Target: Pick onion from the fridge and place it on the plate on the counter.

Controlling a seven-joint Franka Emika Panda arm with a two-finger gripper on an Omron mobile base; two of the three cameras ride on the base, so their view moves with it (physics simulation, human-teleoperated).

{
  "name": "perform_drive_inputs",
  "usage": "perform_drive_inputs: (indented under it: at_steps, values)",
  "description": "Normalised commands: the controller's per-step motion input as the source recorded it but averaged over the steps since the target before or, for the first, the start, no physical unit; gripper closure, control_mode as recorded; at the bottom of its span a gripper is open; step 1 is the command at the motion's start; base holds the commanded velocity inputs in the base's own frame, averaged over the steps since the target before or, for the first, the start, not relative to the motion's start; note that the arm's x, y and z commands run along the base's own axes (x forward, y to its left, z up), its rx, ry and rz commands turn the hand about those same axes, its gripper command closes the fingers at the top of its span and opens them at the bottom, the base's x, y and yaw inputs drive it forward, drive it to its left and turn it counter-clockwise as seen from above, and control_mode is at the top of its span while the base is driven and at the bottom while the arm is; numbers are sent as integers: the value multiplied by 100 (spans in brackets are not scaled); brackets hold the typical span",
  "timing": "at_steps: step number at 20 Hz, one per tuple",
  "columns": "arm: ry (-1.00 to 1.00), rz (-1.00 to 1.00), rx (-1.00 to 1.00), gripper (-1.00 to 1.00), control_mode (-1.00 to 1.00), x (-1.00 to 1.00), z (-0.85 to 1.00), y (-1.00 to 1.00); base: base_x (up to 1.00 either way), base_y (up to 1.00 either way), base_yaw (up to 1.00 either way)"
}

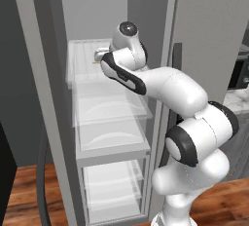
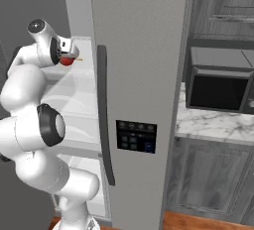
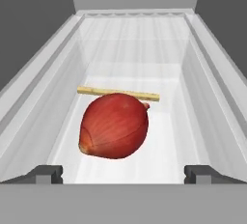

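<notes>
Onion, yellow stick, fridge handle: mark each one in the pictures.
onion (image 3: 114,126), hand view, middle of its red skin.
yellow stick (image 3: 118,92), hand view, mid-length, behind the onion.
fridge handle (image 2: 102,105), right base view, upper half of the dark bar.

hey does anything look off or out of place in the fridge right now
Nothing spilled or damaged. The onion lies on a clear shelf in the fridge, with a thin yellow stick just behind it. The gripper is open before the onion.

Even, soft rendered light fills all views with no blur or edge distortion, the fridge (image 1: 58,122) interior bright and pale while the room at its far left stays dim, faint glare streaks its clear shelves (image 1: 109,108), and the onion (image 3: 114,125) shows a dull sheen.
</notes>
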Motion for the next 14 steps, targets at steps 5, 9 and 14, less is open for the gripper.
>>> perform_drive_inputs:
  at_steps: [5, 9, 14]
  values:
    - [4, 0, 0, -100, -100, 19, 0, 10, 0, 0, 0]
    - [8, 0, 0, -100, -100, 9, 0, 14, 0, 0, 0]
    - [6, 0, 0, -100, -100, 11, -3, 10, 0, 0, 0]
